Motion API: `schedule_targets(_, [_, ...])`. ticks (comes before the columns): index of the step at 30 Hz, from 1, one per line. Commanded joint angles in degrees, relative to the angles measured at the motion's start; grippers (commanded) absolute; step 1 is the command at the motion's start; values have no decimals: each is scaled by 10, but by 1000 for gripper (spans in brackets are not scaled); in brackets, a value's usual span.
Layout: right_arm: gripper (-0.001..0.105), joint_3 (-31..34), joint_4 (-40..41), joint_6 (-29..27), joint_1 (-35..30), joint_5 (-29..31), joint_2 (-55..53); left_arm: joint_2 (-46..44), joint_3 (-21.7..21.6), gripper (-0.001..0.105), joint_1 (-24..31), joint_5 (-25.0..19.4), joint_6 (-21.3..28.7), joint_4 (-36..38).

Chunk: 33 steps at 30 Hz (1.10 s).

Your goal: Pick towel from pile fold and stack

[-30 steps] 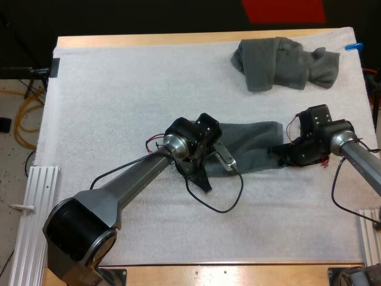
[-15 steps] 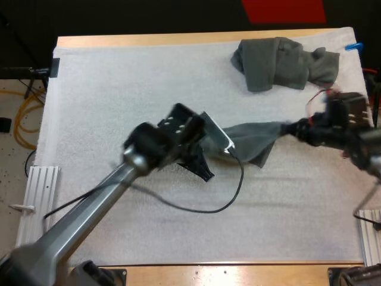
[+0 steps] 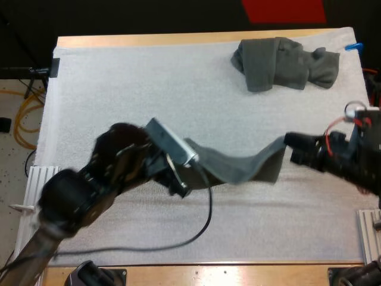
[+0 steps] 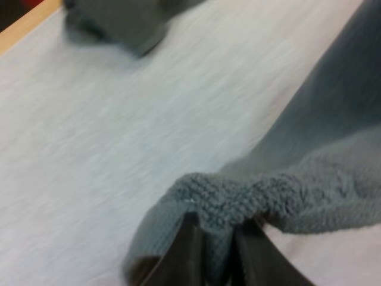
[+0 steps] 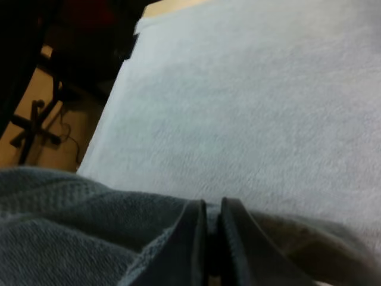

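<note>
A robotics lab bench: a wooden table (image 3: 178, 40) under a white mat (image 3: 119, 89), with the left arm (image 3: 71, 202) and right arm (image 3: 351, 164) mounted at its near side. Aluminium rail (image 3: 36, 196) at lower left (bare extrusion, workshop-style), and orange cable (image 3: 24, 119) looped on the speckled floor (image 3: 9, 173) at the left edge.

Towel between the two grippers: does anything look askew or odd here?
Nothing stands out. The towel sags between the left gripper and right gripper, each shut on one end; the crumpled towel lies apart, farther back.
</note>
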Motion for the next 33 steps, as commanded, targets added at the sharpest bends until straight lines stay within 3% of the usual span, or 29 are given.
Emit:
schedule_targets(1, [0, -13, 21, 6, 19, 26, -13, -14, -4, 0, -7, 16, -19, 0])
schedule_targets(5, [0, -39, 96, 36, 87, 77, -37, -48, -4, 0, -36, 8, -54, 35])
schedule_targets(10, [0, -63, 148, 78, 145, 95, -47, -55, -4, 0, -86, 0, -88, 91])
schedule_targets(17, [0, -42, 216, 94, 169, 167, -10, -47, 28, 0, -108, -70, -116, 89])
schedule_targets(22, [0, 14, 131, 63, 153, 212, 52, -8, 113, 0, -74, -76, -82, 29])
schedule_targets(27, [0, 79, -47, 43, 80, 183, 168, 73, 198, 0, 6, -65, -13, -132])
schedule_targets(30, [0, 82, -131, 24, 37, 143, 245, 133, 213, 0, 55, -18, 29, -199])
schedule_targets(33, [0, 82, -202, 22, 8, 110, 307, 195, 213, 0, 95, 1, 51, -259])
